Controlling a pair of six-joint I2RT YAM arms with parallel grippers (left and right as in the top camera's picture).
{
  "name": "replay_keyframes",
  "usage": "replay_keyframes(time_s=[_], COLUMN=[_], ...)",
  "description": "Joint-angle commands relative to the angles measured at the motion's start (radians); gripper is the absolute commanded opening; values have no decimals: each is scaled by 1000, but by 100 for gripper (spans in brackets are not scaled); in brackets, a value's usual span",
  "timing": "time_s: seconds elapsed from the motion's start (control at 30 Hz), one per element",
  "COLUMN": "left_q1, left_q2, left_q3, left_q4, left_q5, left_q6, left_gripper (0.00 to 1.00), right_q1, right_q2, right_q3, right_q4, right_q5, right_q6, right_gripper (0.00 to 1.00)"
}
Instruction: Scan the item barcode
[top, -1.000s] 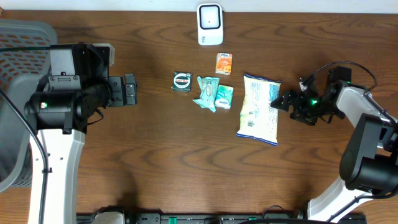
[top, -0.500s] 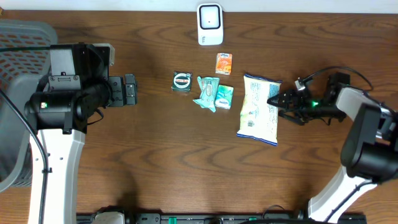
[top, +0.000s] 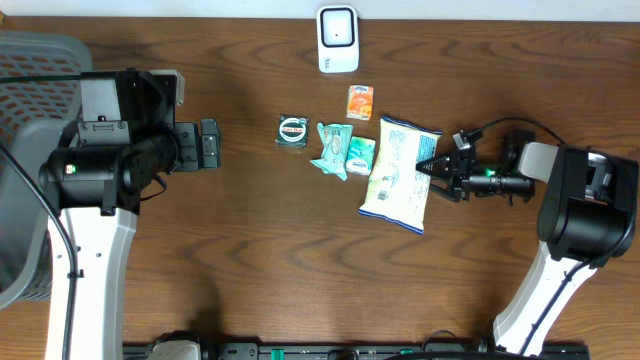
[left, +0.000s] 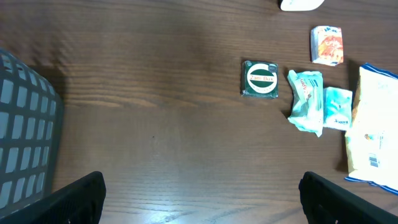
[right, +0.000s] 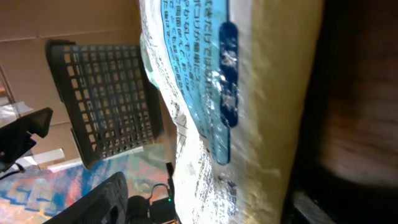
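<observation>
A white snack bag (top: 397, 172) with blue and pale green print lies slightly tilted, right of centre on the wooden table (top: 260, 250). Its left edge sits just beside teal tissue packs (top: 345, 150). The right gripper (top: 432, 167) meets the bag's right edge; whether it grips cannot be told. The left gripper (top: 208, 145) gapes wide, well apart. The white scanner (top: 338, 39) stands at the far edge. Bare wood lies nearer the camera.

Your bag (top: 398, 172) is cream-white with a blue band and dark print (blue edging at both ends). Your table (top: 250, 260) is dark brown, wood-grained. The scanner (top: 338, 38) is white, the small carton (top: 360, 102) orange, the pouch (top: 340, 150) teal, the basket (top: 30, 60) grey lattice.
</observation>
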Motion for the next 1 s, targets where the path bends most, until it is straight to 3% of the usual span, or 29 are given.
replay_keyframes(time_s=[0.0, 0.33, 0.57, 0.73, 0.83, 0.93, 0.97], left_q1=[5, 5, 5, 5, 5, 5, 5], left_q2=[2, 2, 2, 3, 3, 3, 3], left_q3=[7, 7, 7, 7, 7, 7, 7], left_q4=[-2, -2, -2, -2, -2, -2, -2], left_q5=[-6, -6, -6, -6, -6, -6, -6], left_q6=[13, 13, 13, 13, 13, 13, 13], left_gripper=[98, 98, 98, 98, 98, 98, 98], right_q1=[12, 51, 188, 306, 356, 392, 400], right_q2=[67, -68, -100, -78, -74, -74, -74], right_q3=[-32, -22, -22, -26, -26, -26, -26], right_q4=[27, 19, 48, 126, 188, 251, 267], right_q5=[240, 466, 587, 684, 684, 683, 683], right_q6=[58, 232, 378, 491, 530, 581, 595], right_gripper=[79, 80, 87, 85, 74, 44, 21])
